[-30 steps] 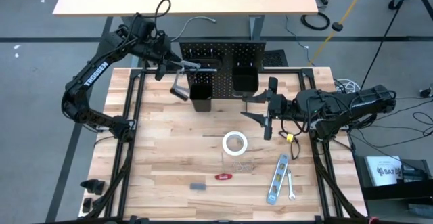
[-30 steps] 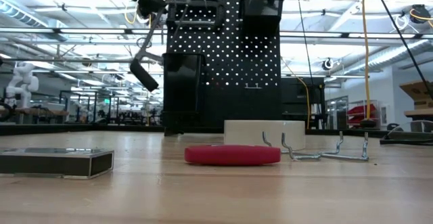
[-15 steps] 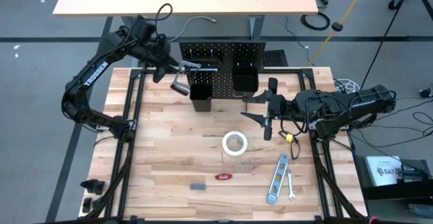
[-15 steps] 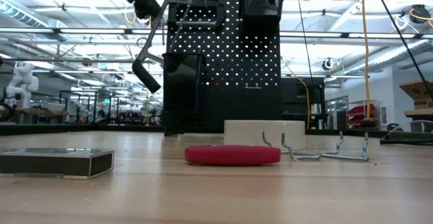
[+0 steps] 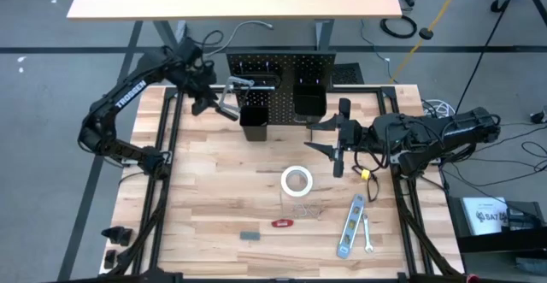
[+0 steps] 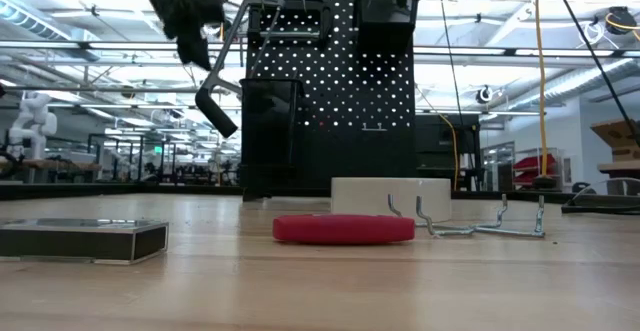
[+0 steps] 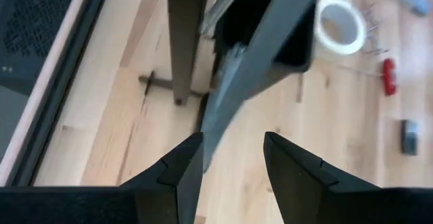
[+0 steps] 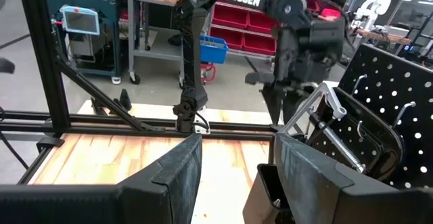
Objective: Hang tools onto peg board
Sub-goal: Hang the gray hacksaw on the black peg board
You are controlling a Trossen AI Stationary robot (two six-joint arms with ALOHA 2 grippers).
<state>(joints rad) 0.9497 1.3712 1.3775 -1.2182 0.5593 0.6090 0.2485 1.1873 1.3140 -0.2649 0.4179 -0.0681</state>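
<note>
Overhead, the peg board [image 5: 278, 67] stands upright at the far edge of the tabletop [image 5: 214, 189]. The left hand [image 5: 205, 102] sits just beside the board's left end, released and apart from the bar clamp [image 5: 232, 99] that hangs there at the board's upper left. The right hand [image 5: 335, 146] waits in front of the board's right side, open and grasping nothing. The tape roll [image 5: 297, 180] lies in front of the board, and the level [image 5: 350, 226], a small wrench [image 5: 367, 232] and the red-handled tool [image 5: 282, 223] lie farther out from it.

From tabletop height, the bar clamp [image 6: 225, 66] hangs tilted from the top left of the peg board [image 6: 330, 81], its dark handle low and clear of the board's edge; the left hand [image 6: 185, 11] is beside it, not touching.

Past the left wrist, its fingers [image 7: 179, 170] stand apart with the clamp's grey bar [image 7: 250, 68] beyond them.

Past the right wrist, its own fingers [image 8: 183, 170] are spread, with the left arm and the hung clamp [image 8: 331, 126] visible at the board.
</note>
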